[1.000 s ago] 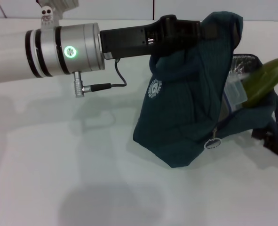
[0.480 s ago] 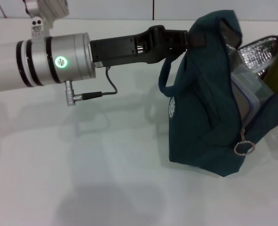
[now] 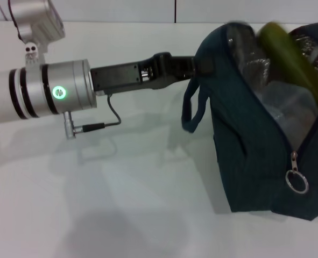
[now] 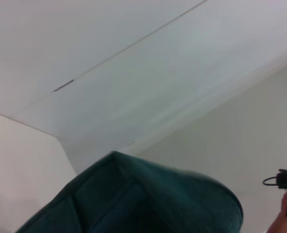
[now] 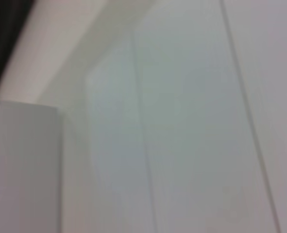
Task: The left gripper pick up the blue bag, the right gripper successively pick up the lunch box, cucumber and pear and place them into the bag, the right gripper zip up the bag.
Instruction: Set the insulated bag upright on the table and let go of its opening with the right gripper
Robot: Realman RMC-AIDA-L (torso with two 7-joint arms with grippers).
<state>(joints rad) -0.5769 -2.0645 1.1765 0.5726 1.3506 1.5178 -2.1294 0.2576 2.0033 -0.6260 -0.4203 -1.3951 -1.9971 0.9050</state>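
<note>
The left gripper was clamped on the soft blue bag at its rim, which gaped open; its zipper ring hung low on the front.

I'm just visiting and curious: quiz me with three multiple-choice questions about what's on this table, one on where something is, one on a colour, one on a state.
1. Where is the cucumber?
A. flat on the table
B. sticking out of the bag's open top
C. held in the air above the bag

2. What colour is the bag?
A. dark blue-green
B. red
C. yellow

3. How is the bag's zipper?
A. zipped fully shut
C. torn off
B. open, with the silver lining showing

Answers:
1 B, the green cucumber leans against the silver lining, above a clear lunch box.
2 A, the outer cloth is dark teal.
3 B, the zipper pull ring hangs low and the top gapes, while the left gripper meets the bag's rim.
</note>
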